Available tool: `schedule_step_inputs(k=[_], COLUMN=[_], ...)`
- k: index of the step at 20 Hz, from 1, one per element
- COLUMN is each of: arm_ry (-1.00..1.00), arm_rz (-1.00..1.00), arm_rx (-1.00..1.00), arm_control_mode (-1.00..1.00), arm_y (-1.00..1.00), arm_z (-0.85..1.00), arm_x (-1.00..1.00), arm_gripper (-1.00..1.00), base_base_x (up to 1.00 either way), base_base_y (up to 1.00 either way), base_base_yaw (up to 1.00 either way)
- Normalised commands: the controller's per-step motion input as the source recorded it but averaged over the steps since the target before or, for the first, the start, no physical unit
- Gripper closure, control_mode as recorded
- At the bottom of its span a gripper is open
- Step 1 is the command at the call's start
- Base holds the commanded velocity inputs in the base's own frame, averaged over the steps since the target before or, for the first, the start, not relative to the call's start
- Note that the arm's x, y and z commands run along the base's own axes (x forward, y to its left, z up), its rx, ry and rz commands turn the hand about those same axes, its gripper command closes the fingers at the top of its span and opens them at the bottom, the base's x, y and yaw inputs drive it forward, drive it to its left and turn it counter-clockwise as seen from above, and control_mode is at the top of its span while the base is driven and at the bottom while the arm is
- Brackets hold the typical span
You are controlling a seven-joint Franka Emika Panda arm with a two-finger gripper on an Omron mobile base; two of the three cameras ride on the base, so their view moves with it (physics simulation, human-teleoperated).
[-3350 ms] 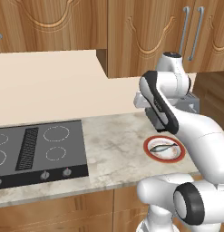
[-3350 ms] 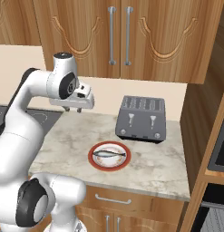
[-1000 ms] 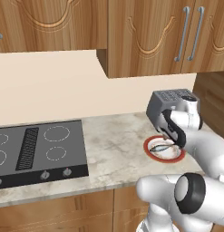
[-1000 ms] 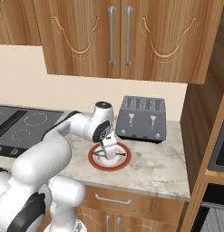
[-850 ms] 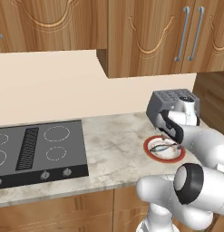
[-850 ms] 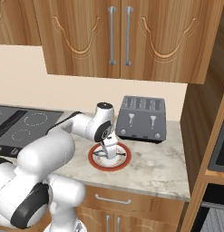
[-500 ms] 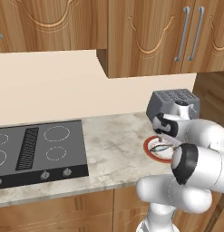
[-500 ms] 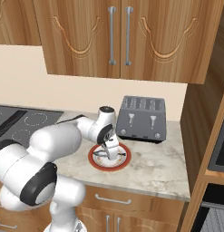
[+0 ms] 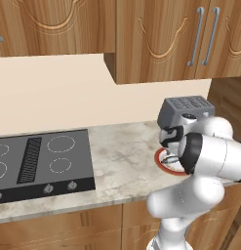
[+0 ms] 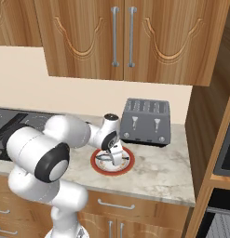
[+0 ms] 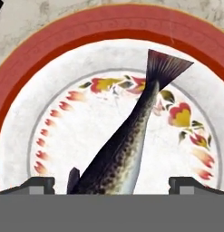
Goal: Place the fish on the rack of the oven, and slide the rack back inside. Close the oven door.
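Hand view, kitchen tabletop: one fish [image 11: 124, 147] lies on one red-rimmed plate [image 11: 50, 68] directly under the claw [image 11: 111, 183], its tail fanned toward the far rim and its body running down between the two dark fingertips [image 11: 38, 183], which stand wide apart on either side of it without touching it. The plate's white centre carries a ring of small red, yellow and green painted motifs.

From the right base view, the claw [image 10: 114, 157] hangs low over the plate [image 10: 98, 164], which sits on the marbled stone tabletop [image 10: 163, 174]. One grey four-slot toaster [image 10: 145, 122] stands just behind the claw, against the cream wall. One black stovetop [image 9: 41, 163] with four ring burners, a ribbed central vent and three visible knobs lies well off to the claw's left in the left base view. Wooden cabinets [image 10: 121, 37] with paired bar handles hang above, and wooden drawers [image 10: 111, 207] run below the tabletop.
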Motion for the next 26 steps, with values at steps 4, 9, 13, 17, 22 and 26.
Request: schedule_step_inputs(k=[4,9,13,17,22,26], arm_ry=[0.0,-0.02,-0.01,-0.19,-0.23,-0.12], arm_rz=[0.0,-0.01,0.0,0.0,0.03,0.05], arm_rx=[0.0,0.0,0.0,0.0,0.0,0.0], arm_control_mode=[-1.0,-1.0,-1.0,-1.0,-1.0,-1.0], arm_y=[0.0,0.04,0.02,0.0,0.0,0.0], arm_z=[-0.32,-0.27,0.0,0.54,0.91,0.69], arm_x=[0.26,0.05,-0.01,-0.36,-0.53,-0.48], arm_gripper=[-1.0,1.0,1.0,1.0,1.0,1.0], base_base_x=[0.0,0.0,0.0,0.0,0.0,0.0], base_base_y=[0.0,0.0,0.0,0.0,0.0,0.0], base_base_yaw=[0.0,0.0,0.0,0.0,0.0,0.0])
